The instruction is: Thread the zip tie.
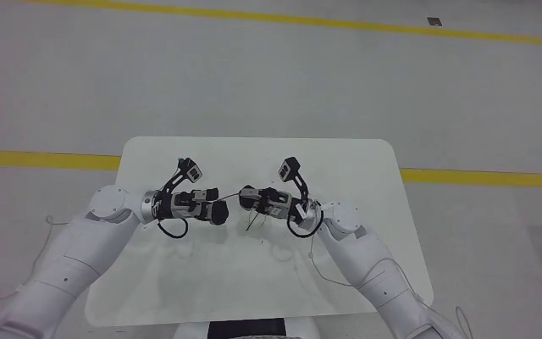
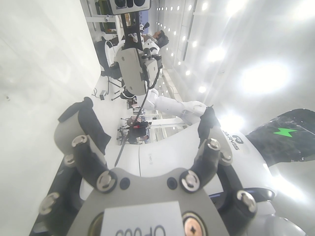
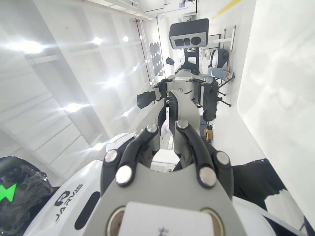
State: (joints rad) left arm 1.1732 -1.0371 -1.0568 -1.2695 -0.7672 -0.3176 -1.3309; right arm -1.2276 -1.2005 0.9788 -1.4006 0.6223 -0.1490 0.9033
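Above the middle of the white table (image 1: 356, 169) my two grippers face each other tip to tip. My right gripper (image 1: 247, 198) (image 3: 175, 94) is shut on one end of the zip tie (image 1: 233, 197). The tie is a thin dark strip (image 2: 125, 140) that runs from it into the gap of my left gripper (image 1: 218, 210) (image 2: 146, 111). The left gripper is wide open, its black-padded fingers (image 2: 85, 124) standing on either side of the strip and apart from it. In the right wrist view, the left gripper's spread fingers (image 3: 144, 100) flank my shut fingertips.
The table's top is bare white around the grippers, with free room on all sides. Grey floor with yellow lines (image 1: 474, 176) lies beyond the far edge.
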